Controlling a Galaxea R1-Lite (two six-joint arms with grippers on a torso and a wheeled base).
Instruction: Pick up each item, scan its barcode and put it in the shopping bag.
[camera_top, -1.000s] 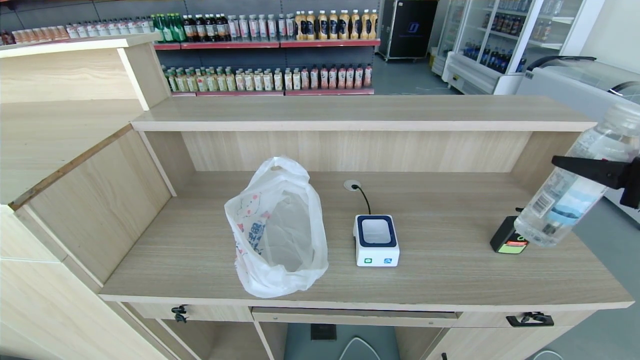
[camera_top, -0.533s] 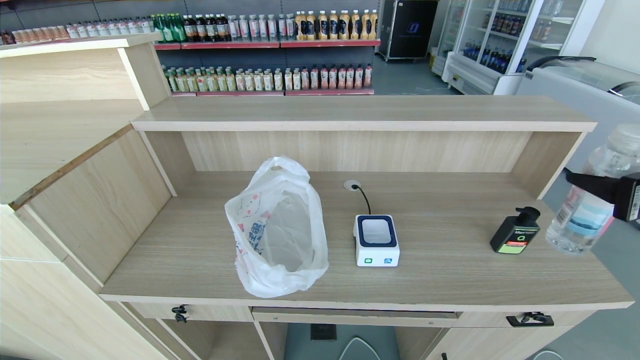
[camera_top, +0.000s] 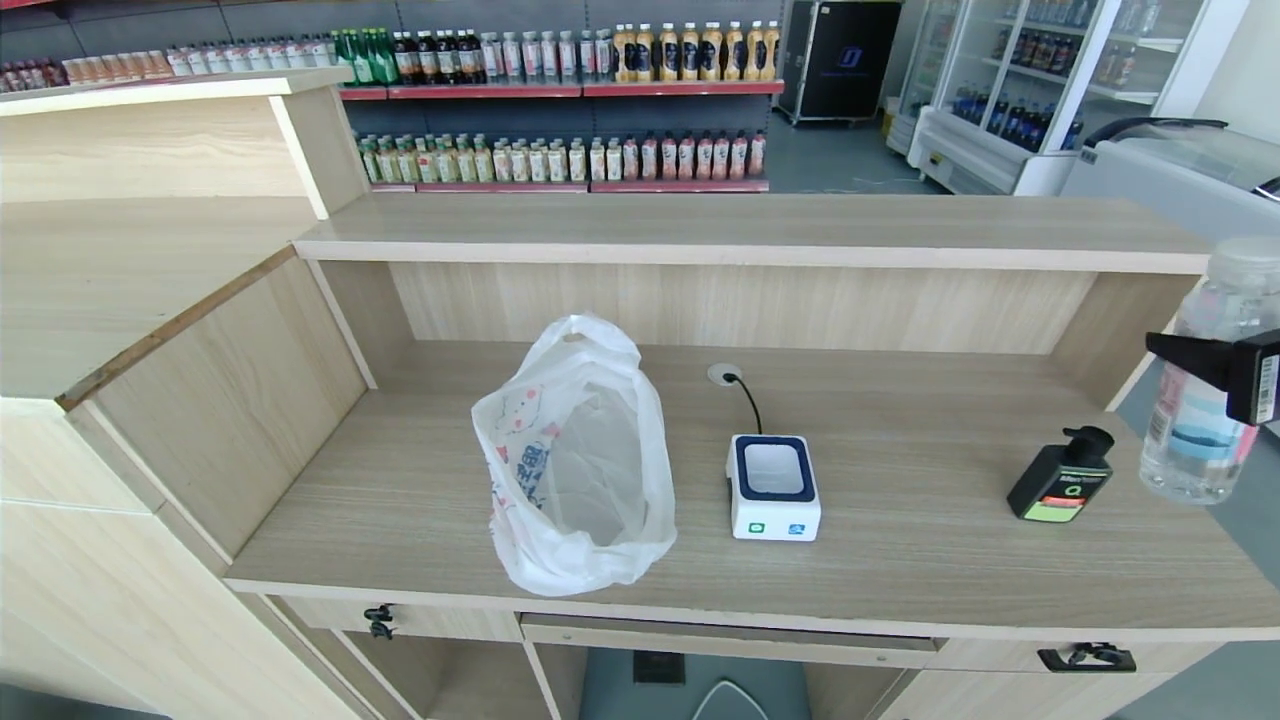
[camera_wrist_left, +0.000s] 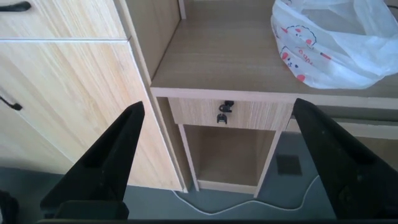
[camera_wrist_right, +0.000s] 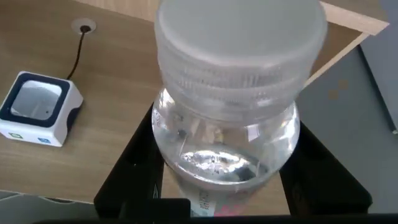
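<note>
A clear water bottle (camera_top: 1200, 400) with a blue-and-white label hangs upright beyond the counter's right end, held by my right gripper (camera_top: 1195, 360) around its upper body. From the right wrist view its cap and shoulder (camera_wrist_right: 230, 143) sit between the black fingers (camera_wrist_right: 134, 168). A white scanner (camera_top: 775, 487) with a dark-rimmed window sits mid-counter, also seen as the scanner (camera_wrist_right: 38, 109). The white shopping bag (camera_top: 580, 460) stands with its mouth gaping, left of the scanner. A black pump bottle (camera_top: 1060, 478) stands on the counter's right part. My left gripper (camera_wrist_left: 211, 162) is open, low before the counter's left front.
The wooden counter (camera_top: 900, 560) has a raised back ledge (camera_top: 750, 225) and a side wall on the left. The scanner's cable (camera_top: 745, 400) runs to a hole in the top. A drawer with a key (camera_wrist_left: 224, 112) sits under the counter's left front.
The water bottle has swung from tilted over the pump bottle to upright and farther right, off the counter's end. The head camera has shifted a little.
</note>
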